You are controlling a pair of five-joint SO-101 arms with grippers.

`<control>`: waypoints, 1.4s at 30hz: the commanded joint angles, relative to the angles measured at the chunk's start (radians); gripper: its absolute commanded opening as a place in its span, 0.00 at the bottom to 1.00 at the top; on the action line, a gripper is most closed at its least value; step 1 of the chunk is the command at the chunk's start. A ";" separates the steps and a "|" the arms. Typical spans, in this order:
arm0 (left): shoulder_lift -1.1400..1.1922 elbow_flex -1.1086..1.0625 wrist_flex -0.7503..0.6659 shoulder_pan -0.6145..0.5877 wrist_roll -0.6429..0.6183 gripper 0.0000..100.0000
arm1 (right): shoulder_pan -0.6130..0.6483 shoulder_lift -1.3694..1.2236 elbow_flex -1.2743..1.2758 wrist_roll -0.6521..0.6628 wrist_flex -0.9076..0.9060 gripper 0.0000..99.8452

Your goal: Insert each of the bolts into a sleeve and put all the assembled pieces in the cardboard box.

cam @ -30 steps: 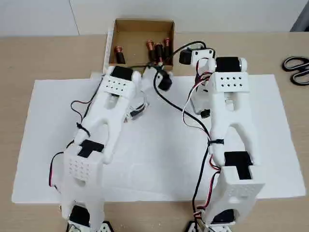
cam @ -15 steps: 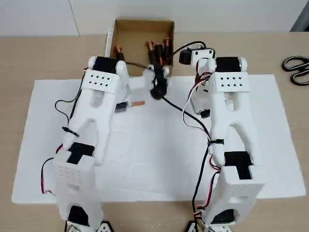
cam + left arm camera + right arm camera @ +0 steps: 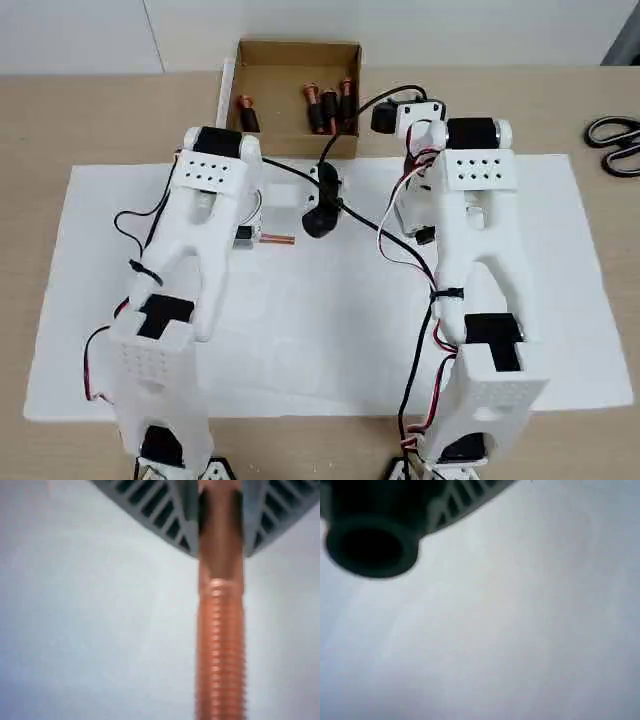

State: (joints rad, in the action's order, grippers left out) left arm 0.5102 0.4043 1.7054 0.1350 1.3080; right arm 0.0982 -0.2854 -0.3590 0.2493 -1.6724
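Pinching a copper bolt [image 3: 220, 645] by its smooth shank, the left gripper [image 3: 220, 550] hangs over the white paper sheet [image 3: 330, 330], left of centre. The bolt's threaded end sticks out level to the right. The right gripper [image 3: 427, 517] is closed on a black sleeve [image 3: 372, 547], a short tube whose round open mouth shows. Farther back, the cardboard box [image 3: 300, 46] holds four assembled pieces [image 3: 328, 108], dark sleeves with copper ends.
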 commanded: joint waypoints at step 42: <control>-0.138 0.378 0.046 -0.087 -2.015 0.12 | -0.002 0.062 -0.003 -0.009 0.007 0.03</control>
State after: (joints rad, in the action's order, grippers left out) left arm 0.4565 0.8447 1.7331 0.0506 -0.4933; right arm 0.0982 -0.2854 -0.3590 0.2493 -1.6694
